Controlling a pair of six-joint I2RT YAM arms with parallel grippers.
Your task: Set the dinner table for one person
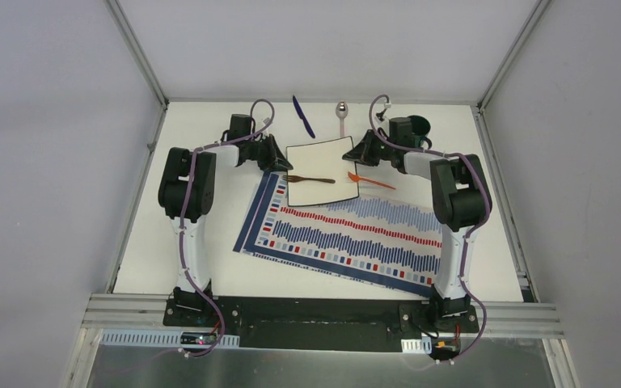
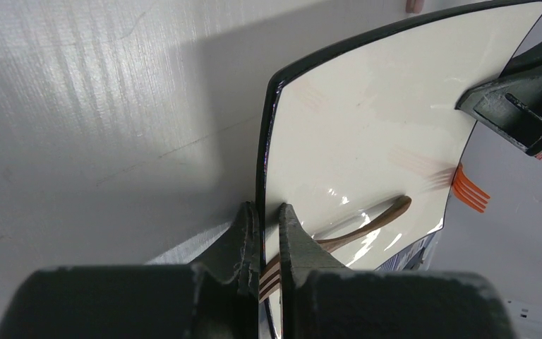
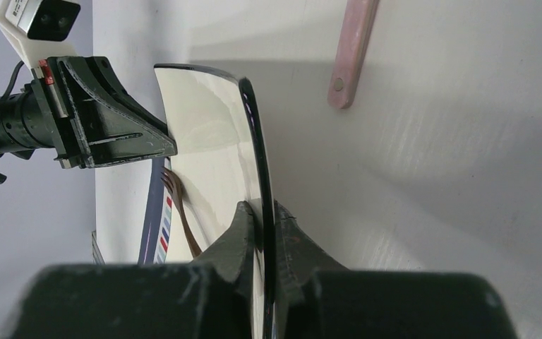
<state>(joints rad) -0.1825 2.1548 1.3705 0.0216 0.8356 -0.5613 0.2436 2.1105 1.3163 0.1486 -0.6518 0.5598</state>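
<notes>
A square white plate (image 1: 322,170) with a dark rim sits at the far middle of the white dinner table (image 1: 210,242), its near edge over the striped placemat (image 1: 348,234). A brown fork (image 1: 309,179) lies on the plate. My left gripper (image 1: 279,158) is shut on the plate's left rim (image 2: 265,141); the brown fork's tines (image 2: 272,279) show right at its inner finger. My right gripper (image 1: 361,153) is shut on the plate's right rim (image 3: 257,141). In the wrist views, the left gripper (image 2: 269,219) and the right gripper (image 3: 263,215) each pinch the thin rim.
An orange fork (image 1: 370,181) lies just right of the plate. A blue knife (image 1: 303,116) and a spoon (image 1: 342,115) lie behind the plate near the far edge. A dark cup (image 1: 417,127) stands behind the right arm.
</notes>
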